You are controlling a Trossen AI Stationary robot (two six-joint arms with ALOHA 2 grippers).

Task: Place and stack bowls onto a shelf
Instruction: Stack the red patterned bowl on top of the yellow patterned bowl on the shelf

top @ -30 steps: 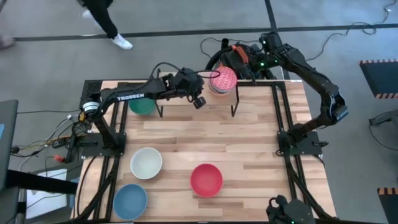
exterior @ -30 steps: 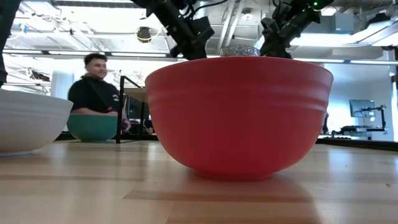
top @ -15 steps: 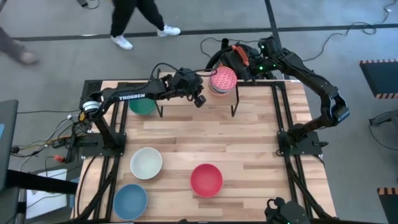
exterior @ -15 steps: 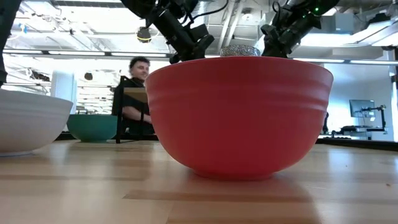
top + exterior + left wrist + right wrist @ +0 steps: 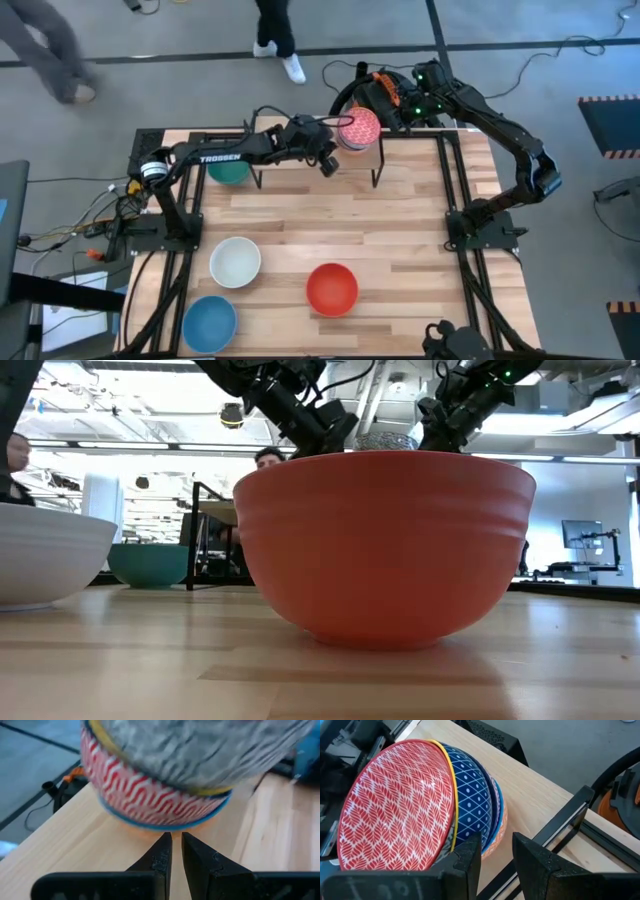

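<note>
A stack of bowls (image 5: 358, 130), topped by a red leaf-patterned one (image 5: 395, 805) over blue (image 5: 472, 795) and striped ones, stands on the right end of the shelf (image 5: 60, 835) at the table's far edge. My left gripper (image 5: 328, 163) (image 5: 172, 840), shut to a slit with nothing in it, points at the stack's foot from the table's left. My right gripper (image 5: 383, 110) (image 5: 497, 851) is open at the stack's far right side, and the stack's lower wall shows between its fingers. Green (image 5: 228, 170), cream-white (image 5: 236, 262), red (image 5: 331, 288) and blue (image 5: 209, 322) bowls rest on the table. My left gripper's fingertips (image 5: 162, 842) stand right at the bottom bowl's foot (image 5: 160, 825), slanting down from the table's left; I cannot tell whether they touch it. My right gripper's fingers (image 5: 470, 855) stand by the stack's outer wall (image 5: 492, 837); I cannot tell whether they touch it.
The green bowl lies under my left arm, beside the shelf's left legs (image 5: 258, 178). In the low view the red bowl (image 5: 385, 540) fills the foreground. Cables and gear (image 5: 375, 90) lie behind the shelf. People walk past beyond the far edge.
My left gripper has gone a little toward the stack and down, tipping its fingers lower. The stack has stayed where it was on the shelf.
</note>
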